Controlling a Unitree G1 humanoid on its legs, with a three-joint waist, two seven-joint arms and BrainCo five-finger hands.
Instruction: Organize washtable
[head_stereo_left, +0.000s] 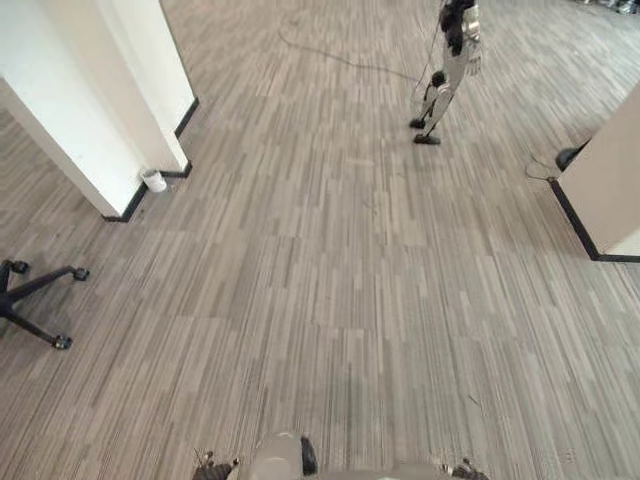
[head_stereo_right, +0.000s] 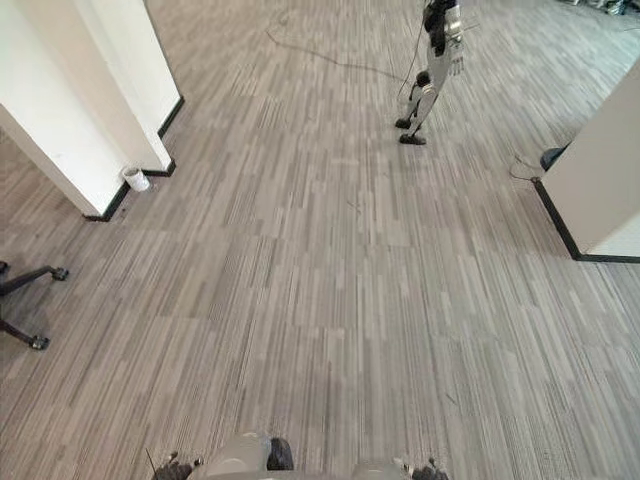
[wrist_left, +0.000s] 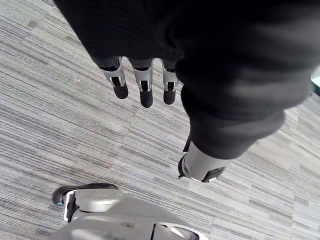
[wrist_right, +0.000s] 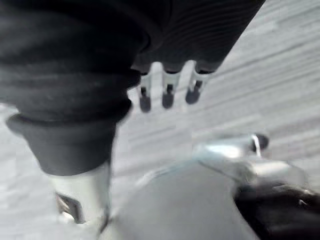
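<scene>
Left hand (wrist_left: 144, 84) and right hand (wrist_right: 168, 91) hang above grey striped carpet (head_stereo_left: 350, 280), fingers loosely straight; white pillar (head_stereo_left: 95, 95) ahead-left.

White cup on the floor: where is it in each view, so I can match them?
Left eye view: white cup upper left, at the foot of the white pillar.
Right eye view: cup upper left too, nearer the edge.
Left wrist view: left hand above striped floor.
Right wrist view: right hand above the floor.
Shared landmark: the pillar's black skirting.

Dark ribbed covers over left hand (wrist_left: 144, 82) and right hand (wrist_right: 168, 90), silver dark-tipped fingers (wrist_left: 118, 81).
</scene>
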